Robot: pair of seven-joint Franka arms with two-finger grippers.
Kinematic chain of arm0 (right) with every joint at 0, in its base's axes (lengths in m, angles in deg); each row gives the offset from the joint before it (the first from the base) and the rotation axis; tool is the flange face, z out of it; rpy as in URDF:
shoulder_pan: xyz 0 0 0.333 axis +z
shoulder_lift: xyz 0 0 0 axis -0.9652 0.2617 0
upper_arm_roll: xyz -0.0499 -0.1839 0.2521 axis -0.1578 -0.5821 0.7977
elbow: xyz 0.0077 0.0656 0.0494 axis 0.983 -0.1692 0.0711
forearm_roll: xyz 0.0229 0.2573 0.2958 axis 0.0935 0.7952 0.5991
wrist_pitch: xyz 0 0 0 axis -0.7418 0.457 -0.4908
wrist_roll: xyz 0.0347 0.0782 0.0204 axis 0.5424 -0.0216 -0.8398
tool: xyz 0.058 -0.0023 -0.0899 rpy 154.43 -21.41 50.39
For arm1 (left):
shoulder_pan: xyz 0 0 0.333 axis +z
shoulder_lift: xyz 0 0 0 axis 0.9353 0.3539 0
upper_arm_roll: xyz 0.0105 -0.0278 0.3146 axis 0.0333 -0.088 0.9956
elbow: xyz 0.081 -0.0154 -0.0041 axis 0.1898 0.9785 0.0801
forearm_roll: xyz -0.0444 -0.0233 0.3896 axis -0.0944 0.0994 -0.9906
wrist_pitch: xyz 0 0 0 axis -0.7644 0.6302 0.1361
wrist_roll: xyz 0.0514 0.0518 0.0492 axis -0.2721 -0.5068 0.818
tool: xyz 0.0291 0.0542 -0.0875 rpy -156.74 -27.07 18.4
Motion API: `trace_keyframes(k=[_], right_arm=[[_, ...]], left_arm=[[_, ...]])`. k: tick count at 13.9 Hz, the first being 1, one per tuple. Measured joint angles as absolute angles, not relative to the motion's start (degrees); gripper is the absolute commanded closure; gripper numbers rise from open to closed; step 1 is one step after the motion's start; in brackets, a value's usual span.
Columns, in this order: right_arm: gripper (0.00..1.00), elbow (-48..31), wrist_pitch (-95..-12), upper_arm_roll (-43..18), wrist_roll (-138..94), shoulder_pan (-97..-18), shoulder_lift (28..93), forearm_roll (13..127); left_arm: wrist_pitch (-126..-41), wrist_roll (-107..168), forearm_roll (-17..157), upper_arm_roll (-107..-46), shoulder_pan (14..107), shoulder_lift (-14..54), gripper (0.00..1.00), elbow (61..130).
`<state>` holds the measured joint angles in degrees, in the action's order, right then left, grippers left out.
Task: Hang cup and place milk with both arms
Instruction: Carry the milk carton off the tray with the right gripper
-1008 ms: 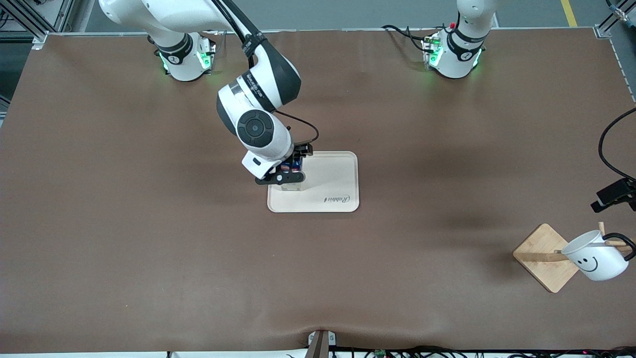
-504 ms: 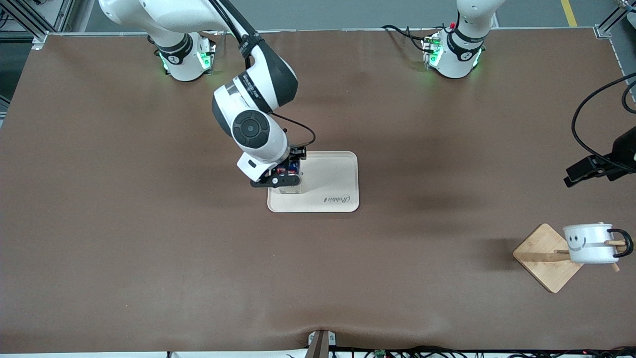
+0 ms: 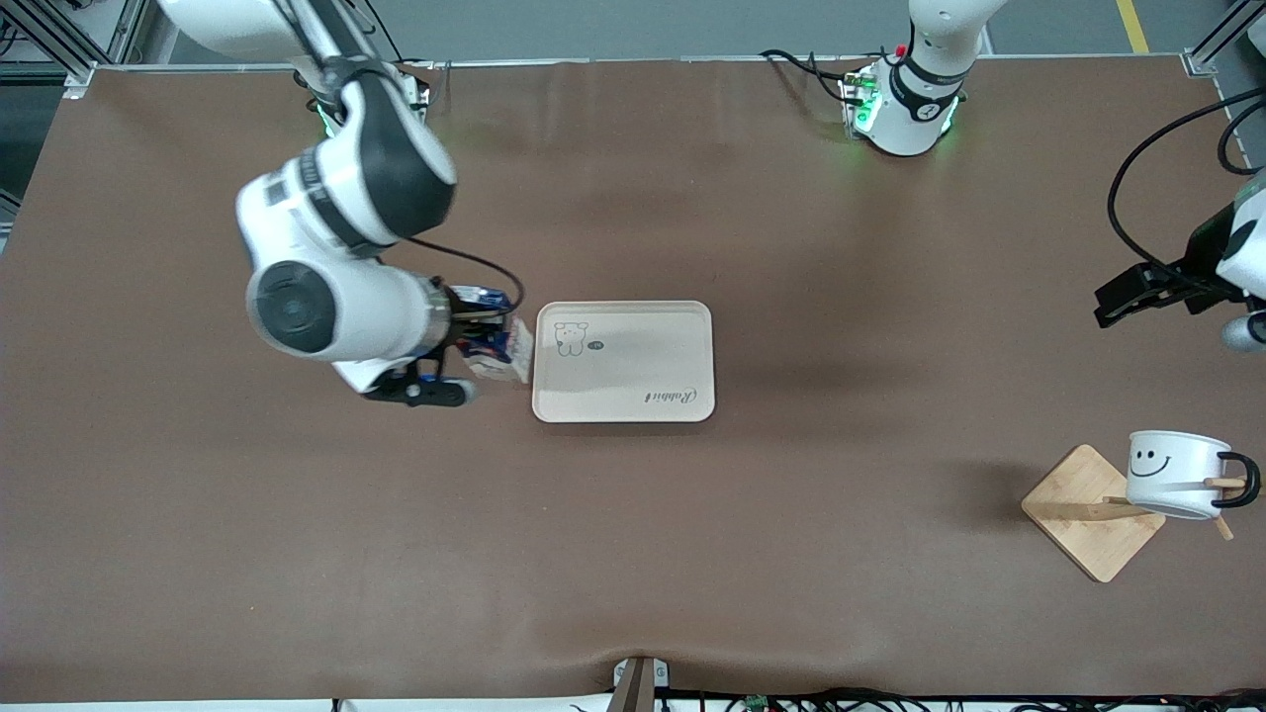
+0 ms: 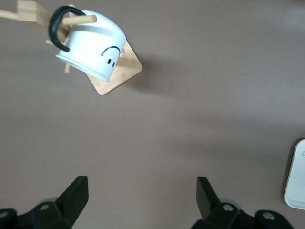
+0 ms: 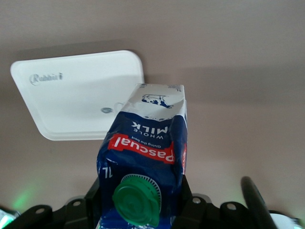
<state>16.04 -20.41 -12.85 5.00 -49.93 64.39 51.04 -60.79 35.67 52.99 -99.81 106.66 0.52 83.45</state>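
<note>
Our right end effector (image 3: 473, 348) clamps the milk (image 3: 497, 354) beside the tray (image 3: 633, 400) (centre frame); left end effector (image 4: 143, 200) spread, cup (image 3: 1175, 473) hung; carrying the milk away from the tray is next.

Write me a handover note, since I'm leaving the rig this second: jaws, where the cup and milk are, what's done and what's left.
Right gripper: jaws shut on the milk, held in the air beside the tray, at its edge toward the right arm's end; it is not over the tray.
Left gripper: jaws open, empty, raised above the table near the left arm's end.
Cup: hanging by its handle on a peg of the wooden rack.
Done: cup hung.
Left: carry the milk away from the tray, which holds nothing, and release it.
</note>
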Motion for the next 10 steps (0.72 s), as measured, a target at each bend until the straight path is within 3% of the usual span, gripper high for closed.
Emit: trace_keyframes(k=[3,6,8,10], right_arm=[[1.00,15.5,-15.9,-13.2,-8.6,-58.6,62.0,46.8],[1.00,10.8,-16.8,-13.3,-23.4,-67.5,59.7,41.6],[1.00,5.0,-21.2,-13.4,-29.5,-71.9,58.2,39.8],[1.00,-1.6,-26.1,-13.4,-31.9,-74.8,56.8,37.3]], left_arm=[[-60.2,35.4,53.0,-99.8,106.4,0.5,0.00,81.3],[-58.5,35.3,53.0,-98.1,102.7,0.5,0.00,80.8],[-56.9,35.3,53.0,-93.2,97.1,0.4,0.00,80.6],[-54.9,35.4,53.0,-84.6,88.2,0.0,0.00,80.4]])
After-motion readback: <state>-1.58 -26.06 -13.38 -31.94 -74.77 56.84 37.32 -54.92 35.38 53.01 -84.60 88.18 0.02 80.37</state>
